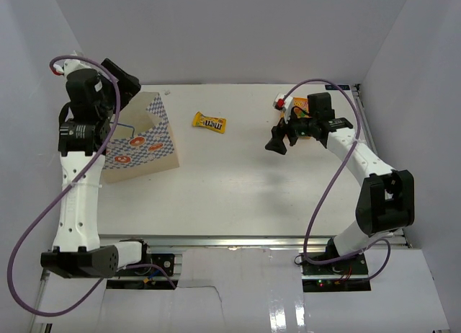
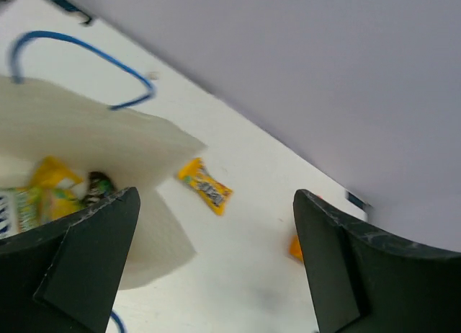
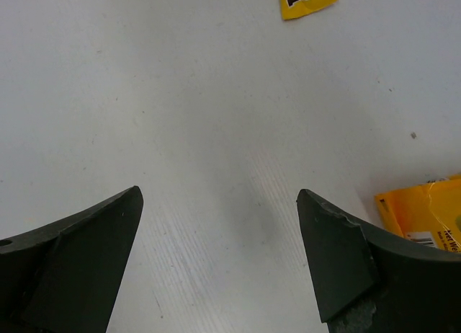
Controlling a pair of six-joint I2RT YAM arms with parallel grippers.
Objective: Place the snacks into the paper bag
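Observation:
The paper bag (image 1: 144, 140) stands at the left of the table, white with blue checks and orange prints. My left gripper (image 1: 127, 83) hovers over its far rim, open and empty. In the left wrist view the gripper (image 2: 217, 194) looks past the bag's tan inside (image 2: 86, 138), where a yellow packet (image 2: 49, 176) and a green-yellow pouch (image 2: 18, 207) lie. One yellow candy packet (image 1: 209, 122) (image 2: 205, 187) (image 3: 308, 0) lies on the table. My right gripper (image 1: 276, 143) (image 3: 219, 192) hangs open over bare table, left of the orange pouch (image 1: 302, 126) (image 3: 425, 212).
A small red-and-white connector sits on the right arm's wrist, near its cable. A blue cord handle (image 2: 79, 48) arches over the bag's rim. White walls close off the table on the left, back and right.

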